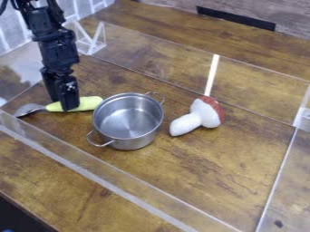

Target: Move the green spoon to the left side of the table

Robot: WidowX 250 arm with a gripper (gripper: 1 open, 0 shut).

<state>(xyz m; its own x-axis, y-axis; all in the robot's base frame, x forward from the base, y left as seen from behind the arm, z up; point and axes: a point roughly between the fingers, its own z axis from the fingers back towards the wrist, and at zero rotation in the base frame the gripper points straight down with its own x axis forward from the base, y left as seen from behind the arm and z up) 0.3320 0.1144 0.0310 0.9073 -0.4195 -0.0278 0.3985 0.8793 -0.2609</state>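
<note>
The green spoon (75,105) lies flat on the table (218,181) at the left, just left of the pot. Its yellow-green handle points toward the pot and its small metal bowl (27,111) points toward the left wall. My black gripper (62,96) hangs straight down over the left part of the handle, fingertips low and partly covering it. The jaws look open, and the spoon still rests on the wood. Whether the fingers touch the handle I cannot tell.
A small steel pot (127,120) with two side handles stands right of the spoon. A toy mushroom (198,118) lies right of the pot. Clear acrylic walls (72,159) border the tabletop, and a thin white stick (212,74) stands behind the mushroom.
</note>
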